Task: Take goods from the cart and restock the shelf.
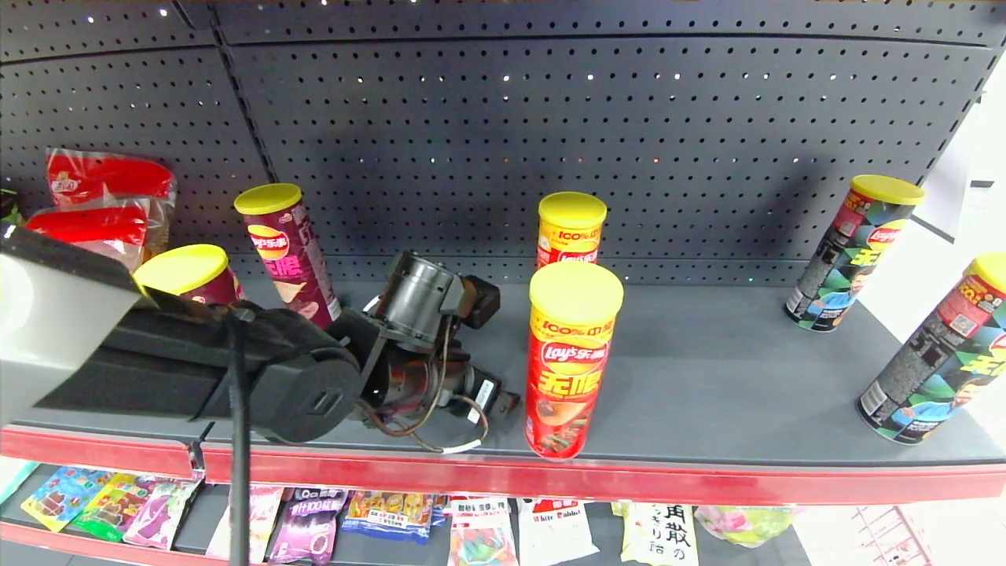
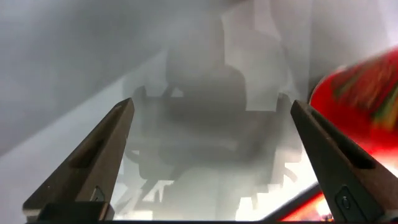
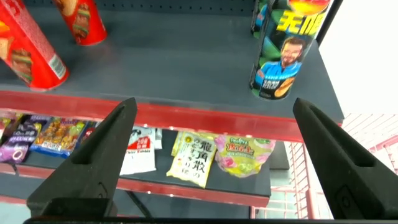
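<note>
While the left arm lies across the lower left of the head view, the left gripper [image 2: 212,104] spreads its fingers wide and empty near the front red can [image 1: 572,362], upright at the centre of the grey shelf [image 1: 707,377]. A second red can [image 1: 570,228] stands behind it, with purple cans [image 1: 287,251] at left and black cans [image 1: 853,251] at right. The right gripper [image 3: 214,102] gapes just as wide, holding nothing, before the shelf's red lip [image 3: 186,109].
</note>
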Robot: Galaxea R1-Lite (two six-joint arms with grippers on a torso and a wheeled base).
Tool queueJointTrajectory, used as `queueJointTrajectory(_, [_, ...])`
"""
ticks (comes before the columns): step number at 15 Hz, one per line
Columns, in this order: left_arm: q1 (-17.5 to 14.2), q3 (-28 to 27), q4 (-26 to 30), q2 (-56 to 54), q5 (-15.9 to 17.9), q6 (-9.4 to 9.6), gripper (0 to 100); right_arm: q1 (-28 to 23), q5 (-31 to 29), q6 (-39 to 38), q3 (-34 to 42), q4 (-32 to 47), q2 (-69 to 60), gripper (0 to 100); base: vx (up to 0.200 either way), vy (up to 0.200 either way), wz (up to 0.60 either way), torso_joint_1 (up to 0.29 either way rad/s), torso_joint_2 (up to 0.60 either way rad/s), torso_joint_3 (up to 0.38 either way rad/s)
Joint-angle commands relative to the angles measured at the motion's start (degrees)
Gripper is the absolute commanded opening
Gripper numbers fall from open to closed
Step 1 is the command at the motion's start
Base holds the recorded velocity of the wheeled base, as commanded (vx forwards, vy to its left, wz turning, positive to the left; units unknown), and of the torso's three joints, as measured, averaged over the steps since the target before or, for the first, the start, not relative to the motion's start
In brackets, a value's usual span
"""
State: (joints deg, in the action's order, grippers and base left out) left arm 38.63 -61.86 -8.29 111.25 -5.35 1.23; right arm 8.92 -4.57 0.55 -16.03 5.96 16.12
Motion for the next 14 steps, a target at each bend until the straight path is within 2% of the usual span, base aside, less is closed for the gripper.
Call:
queueJointTrajectory(1, [-1.2, 3.8, -0.1, -8.4, 0.1, -0.09, 100, 0.0, 0.0, 0.1, 1.0, 0.0, -0.6, 100, 0.0, 0.0, 0.0, 0.0, 0.0, 0.0])
queueJointTrajectory(5, [-0.8, 10.7, 0.6, -28.7, -0.4, 0.26, 100, 0.5, 0.2, 0.2, 3.8, 0.0, -1.7, 100, 0.0, 0.0, 0.0, 0.0, 0.0, 0.0])
queueJointTrajectory(6, [-0.8, 13.5, 3.3, -37.9, -1.9, 0.53, 100, 0.5, 0.4, 0.5, 5.5, 0.0, -3.4, 100, 0.0, 0.0, 0.0, 0.0, 0.0, 0.0])
queueJointTrajectory(7, [-0.8, 14.9, 7.7, -45.3, -4.0, 0.53, 100, 0.6, 0.3, 0.6, 7.4, 0.0, -6.2, 100, 0.0, 0.0, 0.0, 0.0, 0.0, 0.0])
queueJointTrajectory(8, [-0.9, 15.5, 14.4, -53.7, -6.4, 0.53, 100, 0.5, 0.3, 0.6, 9.6, 0.0, -9.8, 100, 0.0, 0.0, 0.0, 0.0, 0.0, 0.0])
queueJointTrajectory(10, [-1.4, 15.9, 32.1, -69.6, -11.7, 0.44, 100, 0.4, -1.6, 0.5, 9.8, -0.3, -10.4, 100, 0.0, 0.0, 0.0, 0.0, 0.0, 0.0])
queueJointTrajectory(11, [-2.2, 16.5, 38.8, -75.1, -14.2, 0.17, 100, 0.0, -1.8, 0.5, 8.8, -0.2, -10.1, 100, 0.0, 0.0, 0.0, 0.0, 0.0, 0.0])
queueJointTrajectory(12, [-6.5, 18.7, 47.6, -83.9, -17.4, -0.26, 100, -1.3, -2.0, 0.5, 7.2, -0.1, -7.2, 100, 0.0, 0.0, 0.0, 0.0, 0.0, 0.0])
queueJointTrajectory(13, [-10.3, 20.5, 51.6, -89.1, -18.1, -0.97, 100, -3.5, -2.3, 0.2, 5.0, -0.1, -3.8, 100, 0.0, 0.0, 0.0, 0.0, 0.0, 0.0])
queueJointTrajectory(14, [-20.4, 24.4, 56.5, -96.4, -18.2, -3.34, 100, -11.3, -2.4, -1.1, 3.2, -0.1, 3.8, 100, 0.0, 0.0, 0.0, 0.0, 0.0, 0.0])
